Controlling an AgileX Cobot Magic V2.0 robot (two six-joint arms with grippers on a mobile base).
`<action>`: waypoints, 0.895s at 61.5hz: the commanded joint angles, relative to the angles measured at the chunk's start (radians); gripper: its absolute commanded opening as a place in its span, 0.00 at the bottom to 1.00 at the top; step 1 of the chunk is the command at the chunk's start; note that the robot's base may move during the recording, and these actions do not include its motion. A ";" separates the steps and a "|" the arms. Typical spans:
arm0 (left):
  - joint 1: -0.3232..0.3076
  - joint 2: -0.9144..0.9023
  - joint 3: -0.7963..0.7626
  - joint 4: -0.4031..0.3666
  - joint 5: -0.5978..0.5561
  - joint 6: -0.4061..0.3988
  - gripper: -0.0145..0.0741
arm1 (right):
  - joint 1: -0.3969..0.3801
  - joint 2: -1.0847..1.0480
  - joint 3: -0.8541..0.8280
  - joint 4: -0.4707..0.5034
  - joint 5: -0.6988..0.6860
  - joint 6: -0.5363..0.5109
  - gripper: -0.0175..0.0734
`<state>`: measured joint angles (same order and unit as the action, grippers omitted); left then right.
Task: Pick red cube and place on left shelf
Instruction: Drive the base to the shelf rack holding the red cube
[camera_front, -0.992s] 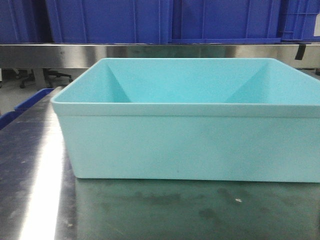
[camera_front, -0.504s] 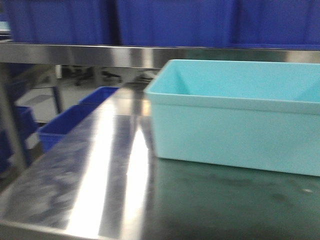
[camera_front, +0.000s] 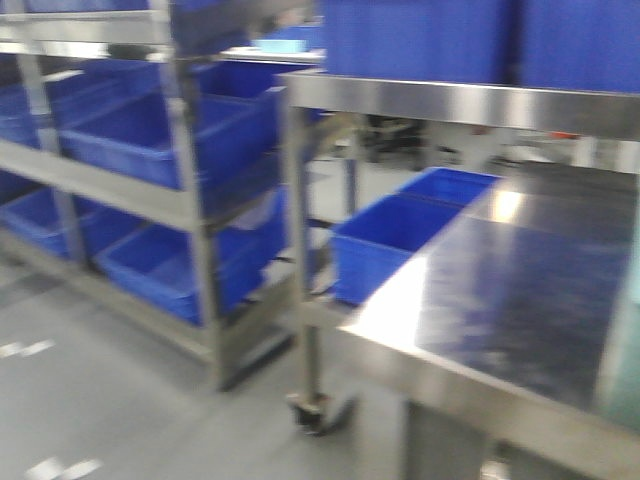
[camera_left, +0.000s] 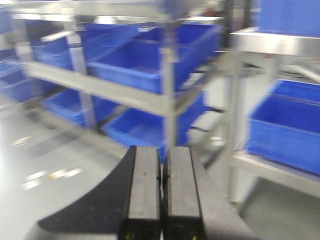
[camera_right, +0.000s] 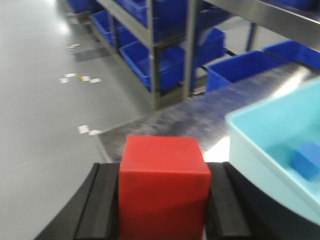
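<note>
My right gripper (camera_right: 162, 200) is shut on the red cube (camera_right: 162, 187), its black pads pressed to the cube's two sides, held above the steel table's left end. My left gripper (camera_left: 161, 192) is shut and empty, its two pads nearly touching, pointing at the left shelf (camera_left: 165, 102). The left shelf is a tiered stainless-steel rack with blue crates; it stands at the left of the front view (camera_front: 190, 210) and at the top of the right wrist view (camera_right: 152, 40). Neither gripper shows in the front view.
A steel table (camera_front: 520, 290) with an upper steel rail (camera_front: 460, 100) fills the right of the front view, on a castor (camera_front: 318, 410). Blue crates (camera_front: 400, 240) sit beside it. A light teal tub (camera_right: 275, 145) with a blue block (camera_right: 306, 159) stands right of the red cube. Grey floor (camera_front: 110, 400) lies to the left.
The front view has swung left: the teal tub that filled it has slid off to the right edge, and the left shelf and floor have come into sight.
</note>
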<state>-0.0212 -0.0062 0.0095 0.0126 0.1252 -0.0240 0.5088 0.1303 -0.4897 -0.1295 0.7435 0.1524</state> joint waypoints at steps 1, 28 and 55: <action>-0.001 -0.015 0.023 -0.006 -0.086 -0.001 0.28 | -0.003 0.013 -0.026 -0.018 -0.090 -0.009 0.24; -0.001 -0.015 0.023 -0.006 -0.086 -0.001 0.28 | -0.003 0.013 -0.026 -0.018 -0.090 -0.009 0.24; -0.001 -0.015 0.023 -0.006 -0.086 -0.001 0.28 | -0.003 0.013 -0.026 -0.018 -0.089 -0.009 0.24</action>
<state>-0.0212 -0.0062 0.0095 0.0126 0.1252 -0.0240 0.5088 0.1303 -0.4897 -0.1295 0.7435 0.1524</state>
